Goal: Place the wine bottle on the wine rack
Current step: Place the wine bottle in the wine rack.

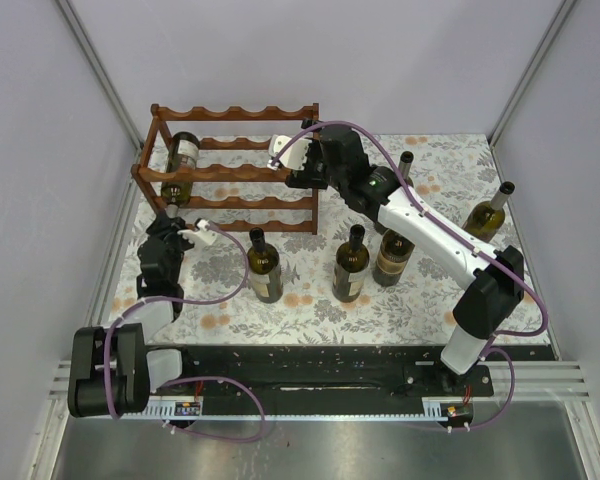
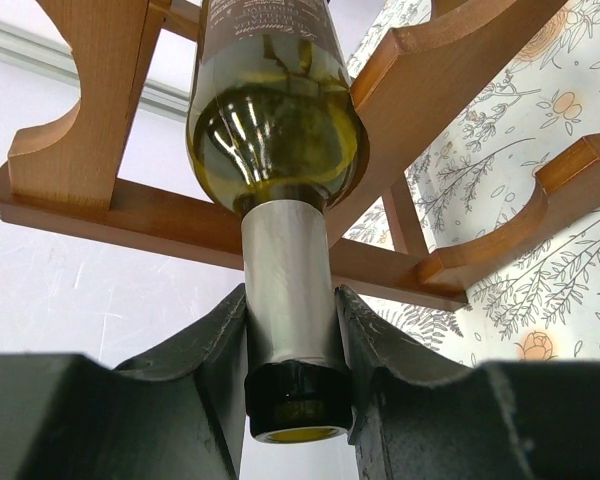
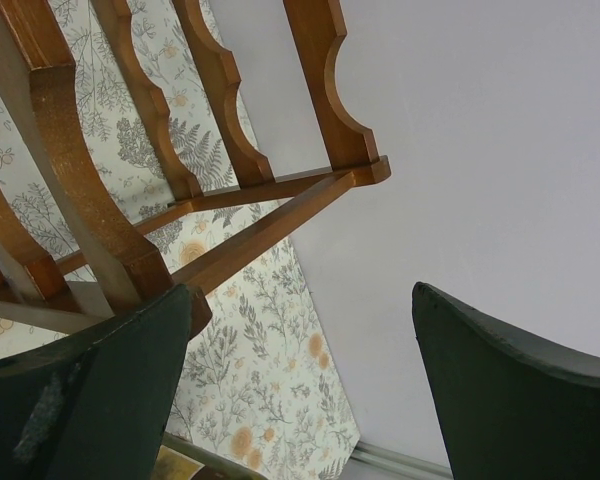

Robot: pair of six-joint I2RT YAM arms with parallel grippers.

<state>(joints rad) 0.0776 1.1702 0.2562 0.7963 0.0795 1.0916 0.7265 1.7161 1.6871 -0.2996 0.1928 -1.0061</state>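
Black-white arms [image 1: 430,230], seemingly purple cables [image 1: 350,125]

5 upright bottles [image 1: 351,263] nr wine rack [image 1: 230,172]

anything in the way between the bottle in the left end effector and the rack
Nothing visible does. The bottle already lies in the rack's left-end scallops, with its neck clamped in the left end effector. The right end effector stands open by the rack's right end, apart from the bottle.

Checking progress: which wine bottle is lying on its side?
The bottle in the wine rack's left end, neck in the left gripper; the others stand upright.
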